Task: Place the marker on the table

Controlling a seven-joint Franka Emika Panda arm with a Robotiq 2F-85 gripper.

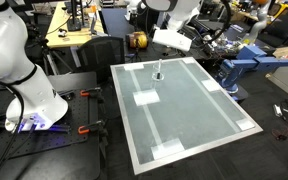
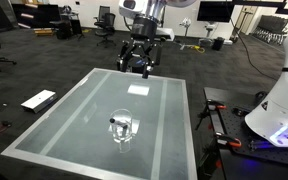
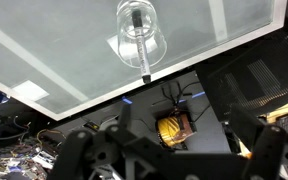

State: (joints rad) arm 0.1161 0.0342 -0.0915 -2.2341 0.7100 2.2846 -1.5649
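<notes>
The marker [image 3: 142, 50], a thin whitish stick with a dark end, stands leaning inside a small clear cup [image 3: 139, 38] on the pale grey-green table [image 3: 44, 50]. The cup also shows in both exterior views [image 1: 158, 72] [image 2: 122, 128], with the marker [image 2: 119, 122] inside it. My gripper [image 3: 174, 152] hangs above the table's far edge, apart from the cup. Its fingers are spread wide and nothing is between them. It also shows in both exterior views [image 1: 171, 41] [image 2: 136, 62].
White square patches [image 1: 145, 97] lie on the table top [image 1: 184, 115]. A yellow spool [image 3: 169, 128] sits on a dark surface past the table edge. A white robot base [image 2: 279, 110] stands beside the table, and a wooden desk [image 1: 74, 35] and a blue fixture [image 1: 239, 70] stand behind it.
</notes>
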